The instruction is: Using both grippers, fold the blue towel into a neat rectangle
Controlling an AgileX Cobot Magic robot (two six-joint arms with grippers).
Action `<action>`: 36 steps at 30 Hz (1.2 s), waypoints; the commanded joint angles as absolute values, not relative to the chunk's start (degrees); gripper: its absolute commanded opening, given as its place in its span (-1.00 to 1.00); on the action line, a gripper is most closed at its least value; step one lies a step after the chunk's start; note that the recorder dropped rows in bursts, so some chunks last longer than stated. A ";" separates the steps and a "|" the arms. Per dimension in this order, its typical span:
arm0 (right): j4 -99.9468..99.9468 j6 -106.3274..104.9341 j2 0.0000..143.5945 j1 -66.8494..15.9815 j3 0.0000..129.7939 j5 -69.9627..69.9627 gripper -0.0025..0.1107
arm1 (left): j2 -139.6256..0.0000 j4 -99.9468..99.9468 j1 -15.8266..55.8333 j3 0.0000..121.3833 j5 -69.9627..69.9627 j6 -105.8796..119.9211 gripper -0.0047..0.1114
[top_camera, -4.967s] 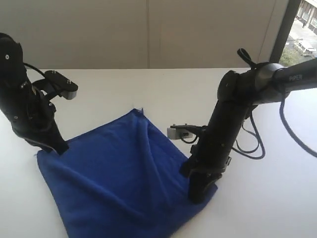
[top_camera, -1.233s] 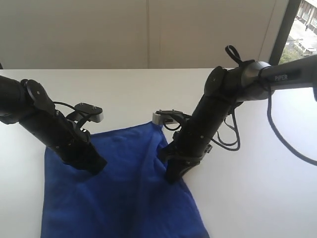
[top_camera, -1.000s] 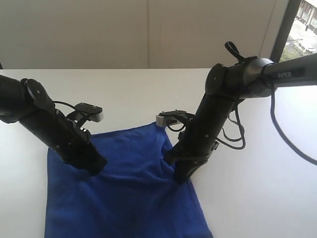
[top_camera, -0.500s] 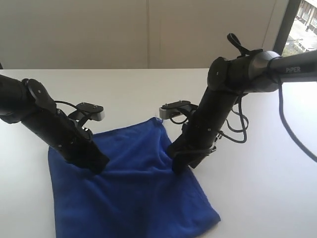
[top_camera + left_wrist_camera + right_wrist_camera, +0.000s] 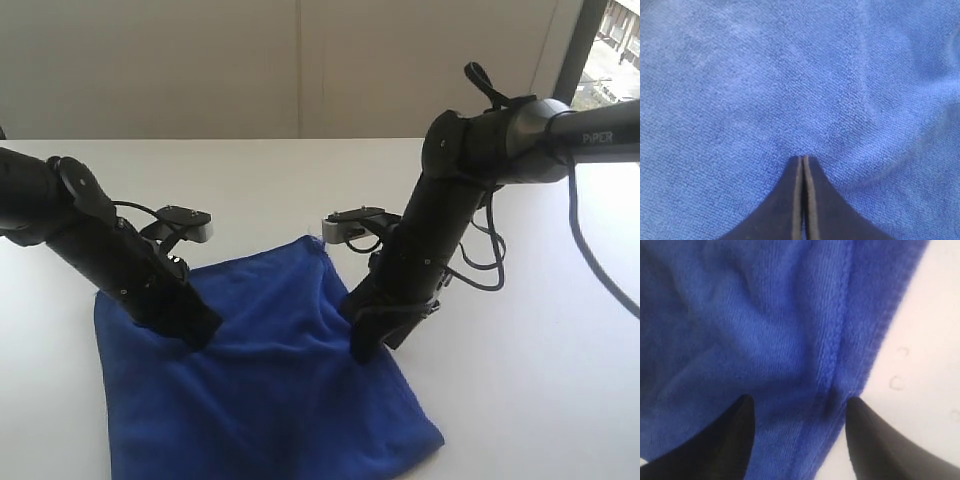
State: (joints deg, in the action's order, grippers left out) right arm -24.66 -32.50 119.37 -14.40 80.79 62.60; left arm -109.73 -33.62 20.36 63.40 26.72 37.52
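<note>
TOWEL: blue towel (image 5: 270, 390) spread on table (image 5: 300, 170) under both arms | STATE: my left gripper (image 5: 803, 160) closed, tips on the towel, nothing visibly pinched; my right gripper (image 5: 799, 402) open astride the hem (image 5: 832, 355) | RISK: lifting with one side ungripped likely skews the fold | VIEWS: only right wrist shows hem stitching; only exterior shows most of the outline

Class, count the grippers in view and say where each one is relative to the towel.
2. The left gripper, shut, points down onto the left part of the towel. The right gripper, open, straddles the hem at the towel's right edge.
</note>
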 commanded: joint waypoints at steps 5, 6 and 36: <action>-21.61 -33.45 116.43 -12.50 80.61 68.27 -0.04 | -106.32 -34.68 20.65 69.02 28.90 39.86 -0.92; -21.61 -33.45 115.65 -11.75 80.61 69.05 -0.04 | -105.59 -34.68 20.65 69.36 28.90 39.86 -0.92; -41.49 -50.81 109.36 -3.28 58.83 61.45 -0.04 | -105.58 -39.11 25.40 57.16 36.97 42.37 -0.92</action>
